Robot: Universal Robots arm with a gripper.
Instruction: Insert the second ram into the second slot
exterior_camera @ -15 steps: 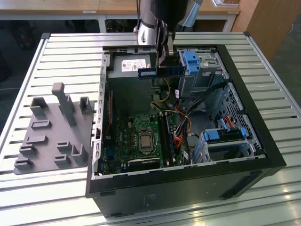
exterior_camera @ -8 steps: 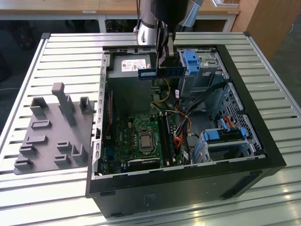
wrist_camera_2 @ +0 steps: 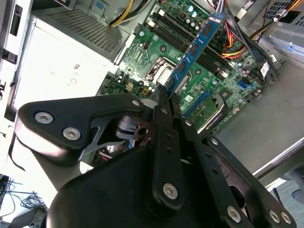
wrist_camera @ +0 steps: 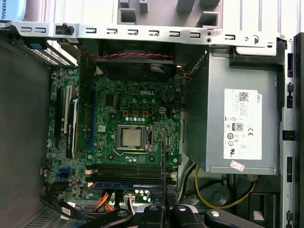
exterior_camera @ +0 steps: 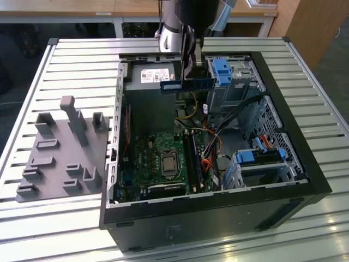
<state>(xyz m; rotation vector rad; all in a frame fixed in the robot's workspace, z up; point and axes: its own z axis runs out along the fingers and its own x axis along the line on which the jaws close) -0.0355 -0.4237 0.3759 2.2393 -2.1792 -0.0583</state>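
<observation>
My gripper (exterior_camera: 188,73) hangs over the back part of the open computer case (exterior_camera: 305,164), shut on the second ram (exterior_camera: 186,84), a thin blue stick held level above the case floor. In the second wrist view the ram (wrist_camera_2: 194,50) juts out from between the black fingers (wrist_camera_2: 164,111) over the green motherboard (wrist_camera_2: 156,50). In the first wrist view the ram (wrist_camera: 162,161) shows edge-on, above and across the dark memory slots (wrist_camera: 126,172). A blue stick (wrist_camera: 126,184) sits in the slot row beside them. The slots (exterior_camera: 192,158) lie well below the held ram.
A silver power supply (wrist_camera: 237,123) fills the case corner beside the board. Blue-handled drive cages (exterior_camera: 221,71) (exterior_camera: 262,155) and cable bundles (exterior_camera: 210,155) crowd the exterior view's right. The processor socket (exterior_camera: 168,164) is mid-board. A grey fixture block (exterior_camera: 60,153) lies outside on the slatted table.
</observation>
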